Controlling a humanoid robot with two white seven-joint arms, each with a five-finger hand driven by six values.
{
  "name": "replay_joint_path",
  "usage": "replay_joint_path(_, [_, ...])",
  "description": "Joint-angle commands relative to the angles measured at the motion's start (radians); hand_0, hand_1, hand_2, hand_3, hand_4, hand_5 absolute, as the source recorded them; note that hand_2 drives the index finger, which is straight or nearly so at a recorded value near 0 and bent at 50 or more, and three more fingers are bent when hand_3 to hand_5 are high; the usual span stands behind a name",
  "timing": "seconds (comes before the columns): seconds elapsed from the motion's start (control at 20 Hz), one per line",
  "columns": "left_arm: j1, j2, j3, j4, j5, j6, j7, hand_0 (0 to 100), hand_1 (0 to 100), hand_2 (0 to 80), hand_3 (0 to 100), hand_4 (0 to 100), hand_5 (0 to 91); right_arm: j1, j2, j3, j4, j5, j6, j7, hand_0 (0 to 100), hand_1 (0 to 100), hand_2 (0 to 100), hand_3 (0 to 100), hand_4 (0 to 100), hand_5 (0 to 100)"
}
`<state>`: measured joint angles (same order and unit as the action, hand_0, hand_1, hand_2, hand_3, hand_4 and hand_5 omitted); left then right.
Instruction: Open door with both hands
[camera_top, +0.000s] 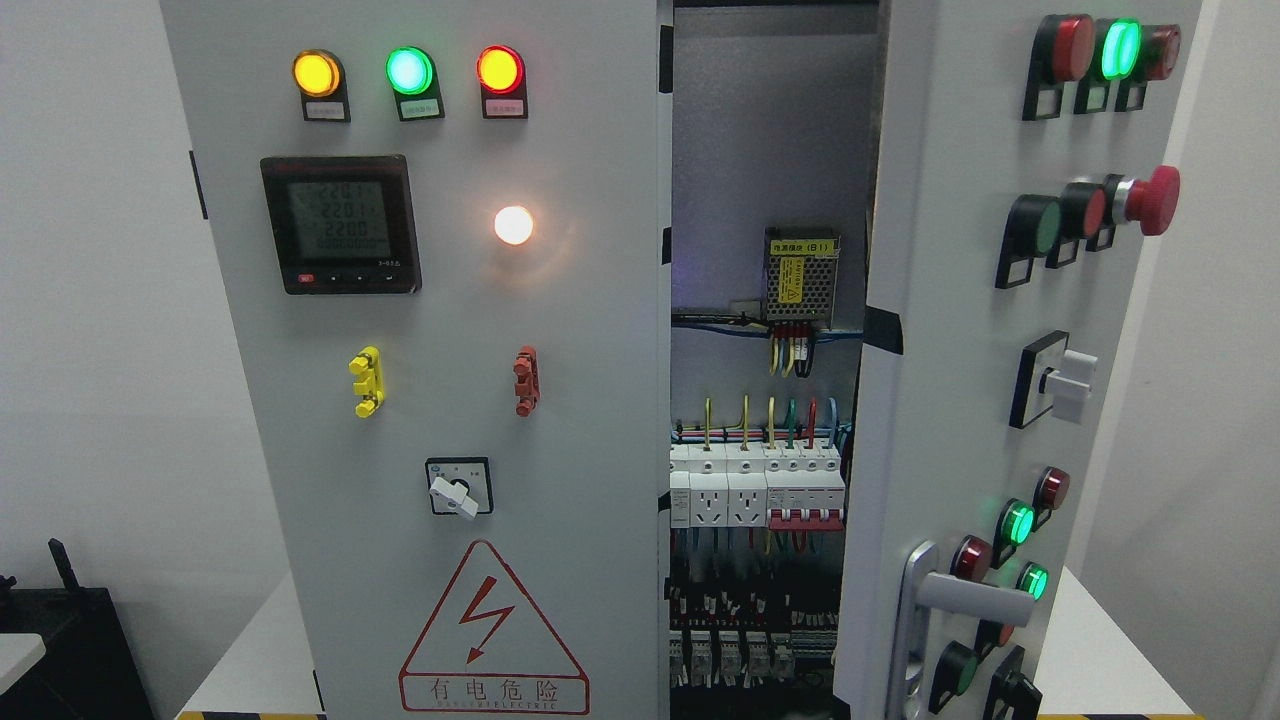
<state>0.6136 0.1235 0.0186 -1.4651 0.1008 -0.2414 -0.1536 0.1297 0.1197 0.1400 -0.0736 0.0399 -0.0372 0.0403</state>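
We're seeing the right door (1000, 330) hanging ajar, left door (440, 350) showing a red warning triangle (493, 630) reading "有电危险"; no hands showing, so can't tell their state.

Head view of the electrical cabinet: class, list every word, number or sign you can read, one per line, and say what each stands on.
"有电危险", under a red lightning-bolt triangle: warning sign on the left door.
"2201", "2201", "2200", roughly: digital meter; blurred.
"(B1)", after unreadable characters: power supply label inside.
Tags under the indicator lamps: too small to read.
English line beneath the warning characters: too blurred.
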Motion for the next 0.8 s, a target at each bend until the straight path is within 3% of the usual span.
replay_joint_path(0.0, [-0.073, 0.209, 0.038, -0.282, 0.212, -0.001, 0.002, 0, 0, 0.0, 0, 4, 0.0, 0.001, 0.0, 0.0, 0.0, 0.0, 0.0, 0.0, 0, 0, 0, 0, 0, 0])
replay_joint_path(0.1, [-0.116, 0.299, 0.02, -0.287, 0.299, 0.002, 0.003, 0, 0, 0.0, 0, 4, 0.0, 0.001, 0.0, 0.0, 0.0, 0.0, 0.0, 0.0, 0, 0, 0, 0, 0, 0])
replay_joint_path(0.35, [-0.192, 0.453, -0.068, -0.304, 0.388, -0.006, -0.001, 0, 0, 0.0, 0, 4, 0.0, -0.001, 0.0, 0.001, 0.0, 0.0, 0.0, 0.0, 0, 0, 0, 0, 0, 0])
replay_joint_path(0.5, [-0.215, 0.562, -0.107, -0.305, 0.473, -0.042, -0.001, 0, 0, 0.0, 0, 4, 0.0, 0.001, 0.0, 0.0, 0.0, 0.0, 0.0, 0.0, 0, 0, 0, 0, 0, 0])
replay_joint_path(0.75, [-0.299, 0.613, -0.205, -0.305, 0.523, -0.062, -0.003, 0, 0, 0.0, 0, 4, 0.0, 0.001, 0.0, 0.001, 0.0, 0.0, 0.0, 0.0, 0, 0, 0, 0, 0, 0])
